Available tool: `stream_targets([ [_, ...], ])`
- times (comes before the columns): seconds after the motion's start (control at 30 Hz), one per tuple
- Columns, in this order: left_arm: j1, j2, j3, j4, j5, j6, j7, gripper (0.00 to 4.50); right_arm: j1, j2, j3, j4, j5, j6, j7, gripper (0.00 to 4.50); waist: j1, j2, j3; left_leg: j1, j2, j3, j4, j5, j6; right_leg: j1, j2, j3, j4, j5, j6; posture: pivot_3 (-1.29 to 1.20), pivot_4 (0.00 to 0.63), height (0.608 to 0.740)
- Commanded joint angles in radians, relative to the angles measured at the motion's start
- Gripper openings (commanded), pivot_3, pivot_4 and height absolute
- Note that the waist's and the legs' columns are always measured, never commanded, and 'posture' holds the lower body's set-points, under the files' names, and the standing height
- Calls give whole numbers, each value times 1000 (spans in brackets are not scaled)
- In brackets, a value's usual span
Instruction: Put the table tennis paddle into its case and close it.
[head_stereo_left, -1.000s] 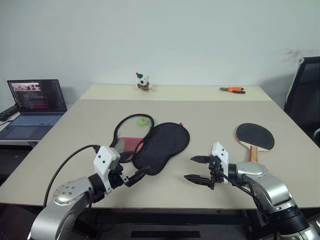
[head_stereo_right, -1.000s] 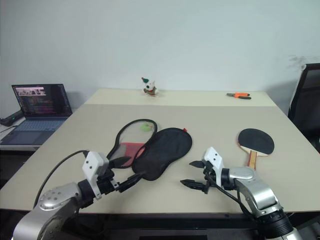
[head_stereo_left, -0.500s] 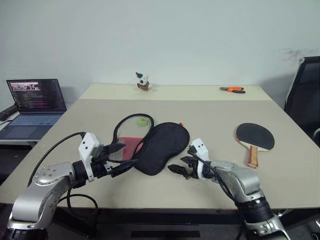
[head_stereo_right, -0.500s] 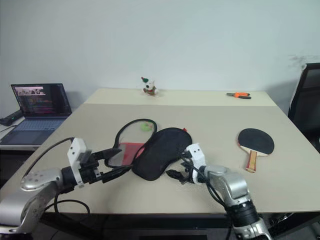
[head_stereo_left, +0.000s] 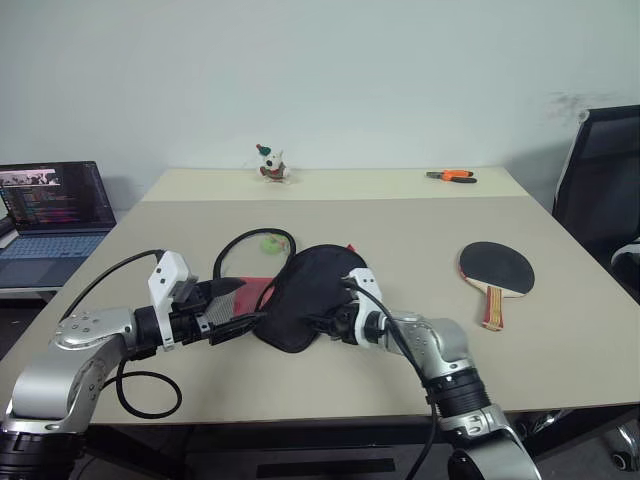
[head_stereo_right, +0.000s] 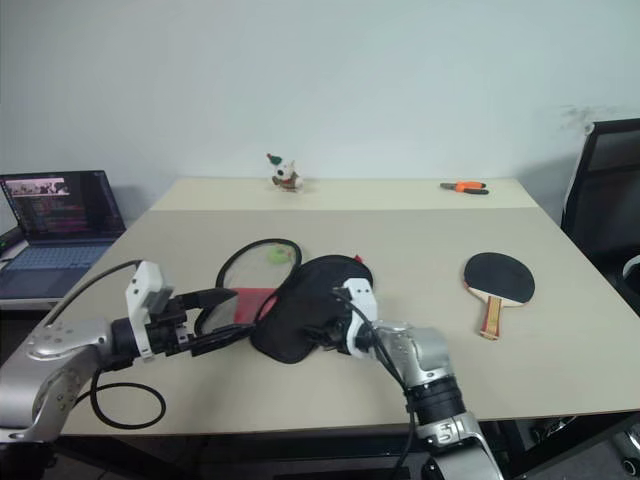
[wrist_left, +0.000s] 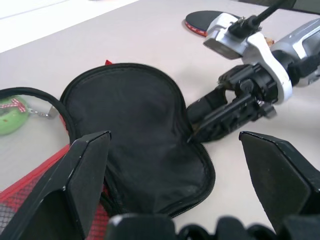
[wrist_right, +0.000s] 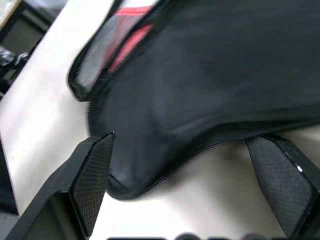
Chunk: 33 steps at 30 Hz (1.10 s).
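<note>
The case (head_stereo_left: 312, 292) lies unzipped in the middle of the table, its black flap folded out over the red mesh half (head_stereo_left: 250, 293), a green charm (head_stereo_left: 268, 242) at the far side. The table tennis paddle (head_stereo_left: 496, 268) rests flat to the right, handle toward me, well away from both grippers. My left gripper (head_stereo_left: 233, 308) is open, its fingers over the case's near left side. My right gripper (head_stereo_left: 323, 326) is open at the flap's near edge; in the right wrist view that edge (wrist_right: 200, 145) runs between its fingers (wrist_right: 92, 175).
A laptop (head_stereo_left: 45, 215) stands on a side table at the left. A small toy figure (head_stereo_left: 266, 163) and orange pliers (head_stereo_left: 450, 176) lie at the table's far edge. A black chair (head_stereo_left: 600, 170) is at the right. A cable (head_stereo_left: 150, 390) loops under my left arm.
My right gripper has swung left from open table to the case's near edge and rolled over. My left gripper has drawn slightly left and up. The camera has also shifted.
</note>
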Motion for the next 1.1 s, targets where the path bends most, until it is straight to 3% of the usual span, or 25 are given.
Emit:
stream_targets([
  [0.03, -7, 22, 44, -16, -18, 3, -7, 4500, -35, 33, 13, 9, 5, -39, 7, 4486, 1, 0, 0, 0, 0, 0, -1, 0, 0, 0, 0, 0, 0, 0, 0, 0, 150, 740],
  [0.13, -5, 20, 46, -20, -18, 2, -2, 4500, -53, 45, 14, 25, 8, -51, 8, 4486, 1, 0, 0, -1, 0, 0, -2, 0, 0, -1, 0, 0, -1, 0, -1, 0, 150, 740],
  [0.23, 2, 13, 45, -31, -17, 0, 7, 4500, -60, 35, 14, 32, 8, -61, 14, 3897, 1, 0, 0, -1, 0, 0, -3, 0, 0, -2, 0, 1, -1, 0, -1, 0, 150, 740],
  [0.6, -33, -4, 4, -21, -12, -11, -3, 4500, -99, -54, -73, 89, 38, 1, 26, 72, 2, 0, 0, -1, 0, 1, -4, 0, 0, -2, 0, 0, -1, 0, -1, 0, 150, 740],
  [1.1, -147, -69, -135, -15, 5, -15, -51, 4500, -84, -409, 16, 50, 28, 108, 263, 30, 9, 0, 0, -1, -1, 6, -5, 0, 0, -2, 0, 2, -2, 0, -1, 0, 150, 740],
])
